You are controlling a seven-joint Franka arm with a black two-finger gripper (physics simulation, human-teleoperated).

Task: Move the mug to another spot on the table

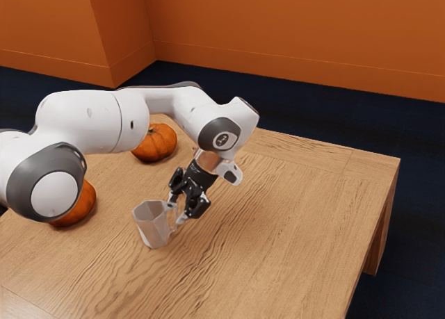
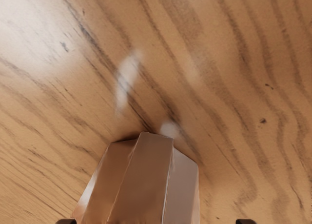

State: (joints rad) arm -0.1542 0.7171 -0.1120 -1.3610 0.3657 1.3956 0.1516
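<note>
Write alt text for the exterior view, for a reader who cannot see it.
A white robot arm reaches over a wooden table, its black gripper open beside a pale, faceted mug that stands upright. Two orange pumpkins sit on the table by the arm, toward the exterior view's left.

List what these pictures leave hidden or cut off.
1. Mug: wrist view, cut off by the lower edge.
2. Nearer pumpkin: exterior view, mostly behind the arm.
3. Table: exterior view, near side cut off by the bottom edge.
4. Mug's handle side: exterior view, covered by the gripper.
</note>
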